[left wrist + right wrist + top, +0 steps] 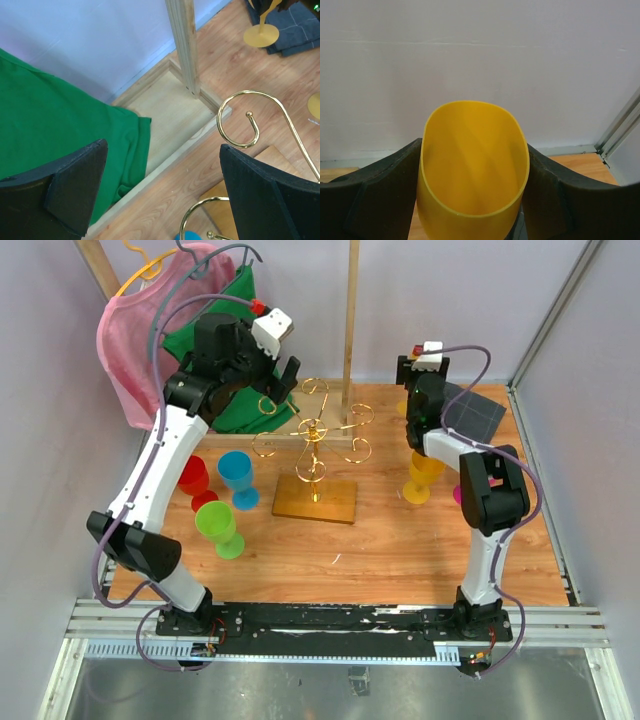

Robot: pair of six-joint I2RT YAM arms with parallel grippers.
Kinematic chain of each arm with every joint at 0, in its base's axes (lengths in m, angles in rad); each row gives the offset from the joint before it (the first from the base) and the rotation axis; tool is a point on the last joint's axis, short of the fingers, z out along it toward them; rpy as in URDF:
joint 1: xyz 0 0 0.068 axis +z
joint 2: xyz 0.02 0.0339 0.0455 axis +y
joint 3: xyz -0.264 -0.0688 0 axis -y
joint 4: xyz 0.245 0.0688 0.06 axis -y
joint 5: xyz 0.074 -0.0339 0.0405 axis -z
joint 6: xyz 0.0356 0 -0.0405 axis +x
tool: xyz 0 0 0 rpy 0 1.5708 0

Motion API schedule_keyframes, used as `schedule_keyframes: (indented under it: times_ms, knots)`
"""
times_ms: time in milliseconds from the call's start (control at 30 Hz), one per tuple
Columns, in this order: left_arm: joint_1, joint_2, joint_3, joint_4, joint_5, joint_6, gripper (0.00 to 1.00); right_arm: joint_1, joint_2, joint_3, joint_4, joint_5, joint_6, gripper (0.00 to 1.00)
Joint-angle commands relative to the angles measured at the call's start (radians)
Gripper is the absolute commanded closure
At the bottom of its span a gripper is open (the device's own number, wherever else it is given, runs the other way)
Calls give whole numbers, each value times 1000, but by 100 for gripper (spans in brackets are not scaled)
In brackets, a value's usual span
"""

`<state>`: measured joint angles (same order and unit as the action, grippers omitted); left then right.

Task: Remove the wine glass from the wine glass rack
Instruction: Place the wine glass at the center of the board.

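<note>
The wine glass rack is gold wire with curled arms on a square light-wood base, mid-table; the arms in view are bare. Two scrolls show in the left wrist view. To the rack's right a yellow wine glass stands upright, its foot low at the table. My right gripper is shut on the bowl of another yellow glass, up in the air, with a finger pressed on each side. My left gripper hangs open over the rack's far-left side, nothing between its fingers.
Red, blue and green glasses stand left of the rack. Pink and green garments hang on a wooden frame with a post. A dark cloth lies back right, with the held glass's yellow foot beside it.
</note>
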<state>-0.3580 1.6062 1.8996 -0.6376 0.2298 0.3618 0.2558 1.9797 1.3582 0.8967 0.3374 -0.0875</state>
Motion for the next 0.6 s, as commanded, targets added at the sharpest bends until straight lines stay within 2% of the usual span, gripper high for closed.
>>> schedule_keyframes:
  times_ms: [0,567]
  knots:
    - [-9,33,6,12,9,16,1,27,49,-31,199,52,-33,51]
    - [-9,55,21,-7,13,24,1,121,118,-28,286,101,-139,52]
